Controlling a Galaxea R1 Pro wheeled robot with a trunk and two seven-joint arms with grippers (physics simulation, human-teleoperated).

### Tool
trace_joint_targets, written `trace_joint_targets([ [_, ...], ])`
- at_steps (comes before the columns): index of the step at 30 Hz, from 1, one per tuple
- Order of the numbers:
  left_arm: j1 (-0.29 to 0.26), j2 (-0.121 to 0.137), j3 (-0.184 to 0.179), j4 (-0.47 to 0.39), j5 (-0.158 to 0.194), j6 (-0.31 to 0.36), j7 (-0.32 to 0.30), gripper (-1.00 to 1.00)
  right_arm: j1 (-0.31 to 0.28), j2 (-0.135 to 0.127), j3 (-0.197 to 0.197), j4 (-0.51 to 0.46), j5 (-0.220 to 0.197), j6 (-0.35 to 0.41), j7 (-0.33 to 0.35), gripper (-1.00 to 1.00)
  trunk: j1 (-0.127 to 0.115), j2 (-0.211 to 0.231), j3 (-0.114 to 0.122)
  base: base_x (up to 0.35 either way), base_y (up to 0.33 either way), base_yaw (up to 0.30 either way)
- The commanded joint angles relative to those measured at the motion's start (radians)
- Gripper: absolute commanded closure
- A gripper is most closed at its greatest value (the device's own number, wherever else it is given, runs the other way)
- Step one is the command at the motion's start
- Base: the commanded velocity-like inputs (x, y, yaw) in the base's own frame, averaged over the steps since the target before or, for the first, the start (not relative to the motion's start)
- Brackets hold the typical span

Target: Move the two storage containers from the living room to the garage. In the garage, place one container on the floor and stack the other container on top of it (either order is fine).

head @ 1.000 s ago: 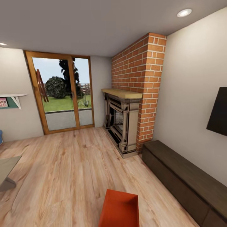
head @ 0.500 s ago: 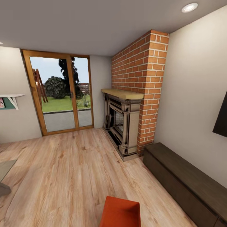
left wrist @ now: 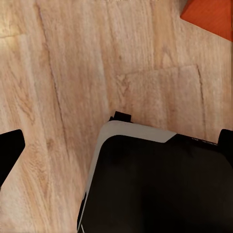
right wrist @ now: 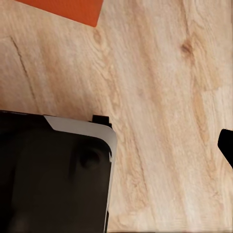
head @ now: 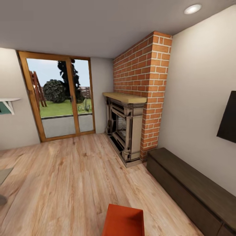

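one smooth orange-red storage container (head: 124,221) sits at 6 o'clock of our head view, on light wood plank floor (head: 65,177). in each wrist view we see only dark finger tips at the frame edges, so we cannot tell how far either claw is spread; neither touches anything. at 1 o'clock stands a rough brick fireplace (head: 139,98), a long dark wooden bench (head: 193,190) beside it.

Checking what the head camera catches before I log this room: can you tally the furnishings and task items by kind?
Orange-red plastic storage container: 1
Brick fireplace: 1
Dark wooden low cabinet: 1
Black wall TV: 1
Wood-framed glass door: 1
White wall shelf: 1
Grey table: 1
Total: 7
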Motion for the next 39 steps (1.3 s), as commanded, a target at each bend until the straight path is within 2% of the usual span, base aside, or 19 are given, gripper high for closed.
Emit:
trace_joint_targets([
  [1, 0.000, 0.000, -0.008, 0.000, 0.008, -0.003, 0.002, -1.00, -0.001, 0.000, -0.003, 0.003, 0.009, -0.004, -0.003, -1.00, 0.000, -0.001, 0.000, 0.000, 0.000, -0.236],
  [24, 0.000, 0.000, -0.008, 0.000, 0.008, -0.003, 0.002, -1.00, -0.001, 0.000, -0.003, 0.003, 0.009, -0.006, -0.003, -1.00, 0.000, -0.001, 0.000, 0.000, 0.000, -0.224],
  [39, 0.000, 0.000, -0.007, 0.000, 0.009, -0.003, 0.003, -1.00, -0.001, -0.001, -0.002, 0.003, 0.011, -0.011, -0.003, -1.00, 0.000, -0.001, 0.000, 0.000, 0.034, -0.027],
])
